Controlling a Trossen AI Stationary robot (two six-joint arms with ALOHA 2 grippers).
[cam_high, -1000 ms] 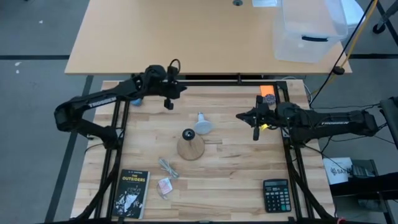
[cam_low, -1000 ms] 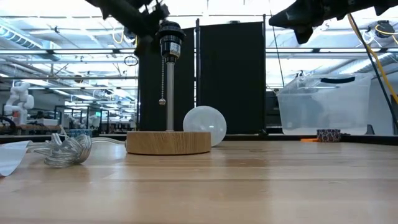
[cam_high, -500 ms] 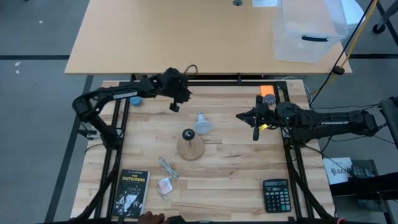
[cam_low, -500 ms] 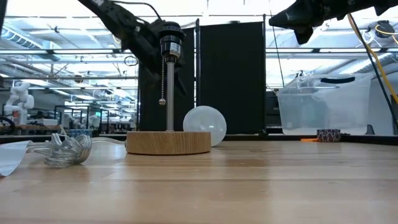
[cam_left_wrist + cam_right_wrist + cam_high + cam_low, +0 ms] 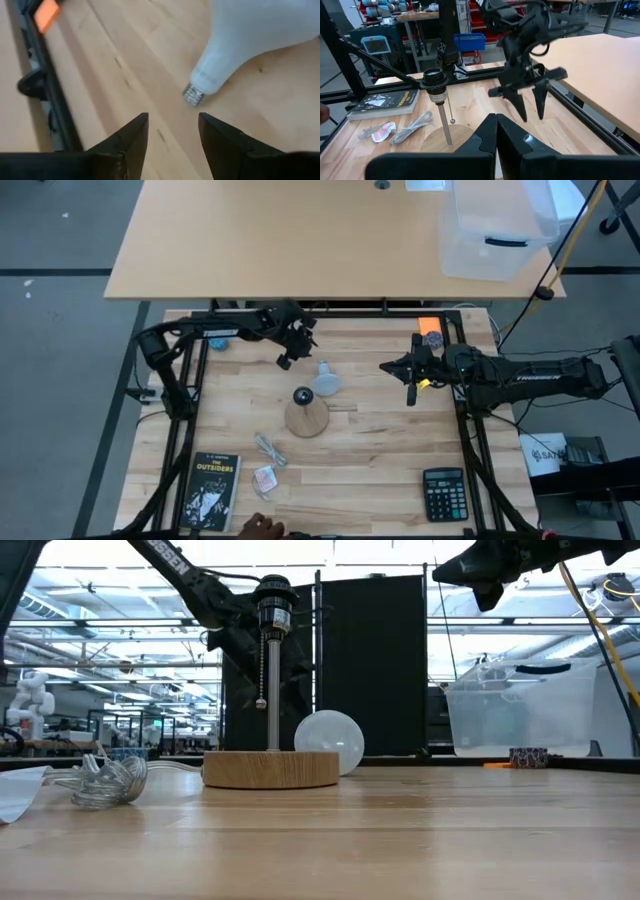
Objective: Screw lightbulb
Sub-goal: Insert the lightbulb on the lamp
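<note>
The lightbulb (image 5: pixel 325 379) is lying on its side on the wooden surface (image 5: pixel 380 450), its round globe just beside the tan wooden stand (image 5: pixel 306 418) and its grey base pointing away from the stand toward the far edge. The socket (image 5: pixel 272 602) on top of the stand's post is sitting empty, a pull chain (image 5: pixel 262 665) hanging beside it.

The left pincer (image 5: pixel 289 356) is hovering just past the bulb's base, its two dark fingers (image 5: pixel 131 137) standing apart with nothing between them; from its wrist camera the threaded tip of the bulb is lying on the wood right ahead of the gap.

The right pincer (image 5: pixel 410 393) is hanging above the surface well off to the bulb's other side, its fingers pressed together and holding nothing.

Nearer the front edge a book (image 5: pixel 210 491), a coil of clear cable (image 5: pixel 268 450) and a calculator (image 5: pixel 444 493) are lying, and a hand (image 5: pixel 262 527) is resting at that edge.
</note>
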